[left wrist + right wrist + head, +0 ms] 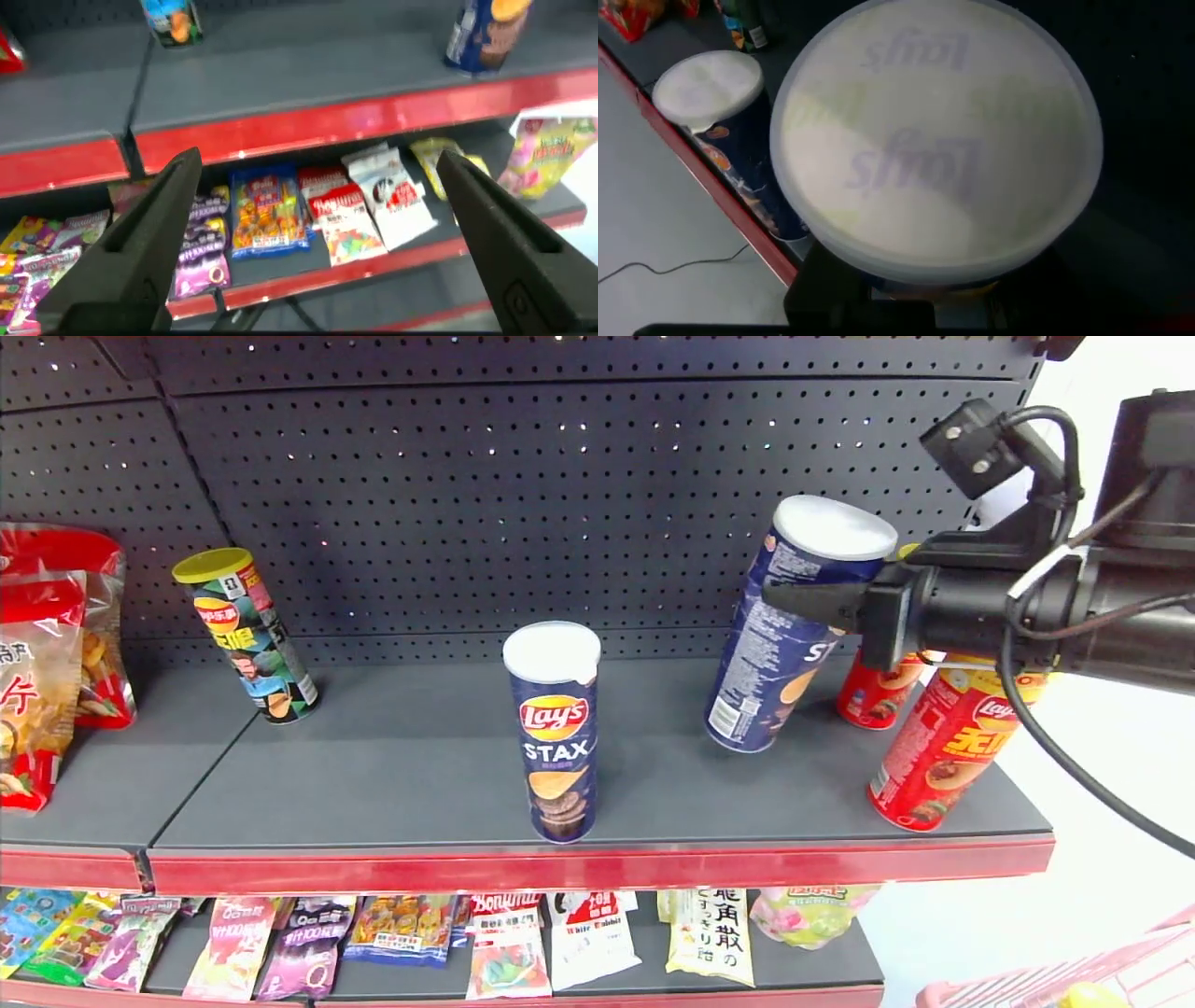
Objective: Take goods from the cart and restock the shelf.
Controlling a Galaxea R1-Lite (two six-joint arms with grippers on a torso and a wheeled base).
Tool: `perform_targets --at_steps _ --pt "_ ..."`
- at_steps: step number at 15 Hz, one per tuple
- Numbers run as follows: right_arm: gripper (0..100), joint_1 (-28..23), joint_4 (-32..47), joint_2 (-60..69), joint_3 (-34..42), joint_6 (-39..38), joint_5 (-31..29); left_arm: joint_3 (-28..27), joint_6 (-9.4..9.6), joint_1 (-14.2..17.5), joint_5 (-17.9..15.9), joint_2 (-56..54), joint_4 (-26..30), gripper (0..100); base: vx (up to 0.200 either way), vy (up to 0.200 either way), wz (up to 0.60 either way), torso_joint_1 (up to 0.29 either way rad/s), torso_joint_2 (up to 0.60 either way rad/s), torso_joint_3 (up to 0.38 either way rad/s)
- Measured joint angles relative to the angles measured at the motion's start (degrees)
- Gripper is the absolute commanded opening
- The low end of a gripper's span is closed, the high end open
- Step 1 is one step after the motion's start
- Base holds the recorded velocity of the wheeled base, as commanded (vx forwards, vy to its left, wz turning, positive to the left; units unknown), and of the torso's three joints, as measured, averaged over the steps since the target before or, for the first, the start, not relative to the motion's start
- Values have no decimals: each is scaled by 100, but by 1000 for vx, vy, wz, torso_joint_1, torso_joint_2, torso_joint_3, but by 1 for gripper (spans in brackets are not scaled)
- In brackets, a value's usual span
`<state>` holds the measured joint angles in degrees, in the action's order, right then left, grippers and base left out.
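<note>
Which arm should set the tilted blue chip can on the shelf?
Right. The right gripper holds the tilted blue chip can over the shelf; the left gripper is open, empty, facing snack bags.

Upper shelf [420, 775]: grey deck, red front lip, pegboard [560, 504] behind. L end: snack bags [47, 653]. Back L: yellow-lid can [247, 635]. Ctr, near front lip: blue can [553, 733], upright. R of ctr: tilted can [780, 644], base at deck, contact unclear. R end: front red can [938, 756], w/ rear red can [873, 695] just behind. Lower shelf [803, 966]: row of candy packs [401, 933].
</note>
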<state>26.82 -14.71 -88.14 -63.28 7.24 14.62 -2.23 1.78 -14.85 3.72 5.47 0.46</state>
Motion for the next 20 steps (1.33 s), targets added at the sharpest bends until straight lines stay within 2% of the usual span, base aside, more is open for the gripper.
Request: perform_targets --at_steps 11,20 --pt "0 258 -55 -1812 -1346 107 46 127 -20 0 -13 0 -20 100 0 0 0 0 0 0" --pt "0 473 -50 -2799 -2404 107 57 127 -20 0 -16 1 -22 100 0 0 0 0 0 0"
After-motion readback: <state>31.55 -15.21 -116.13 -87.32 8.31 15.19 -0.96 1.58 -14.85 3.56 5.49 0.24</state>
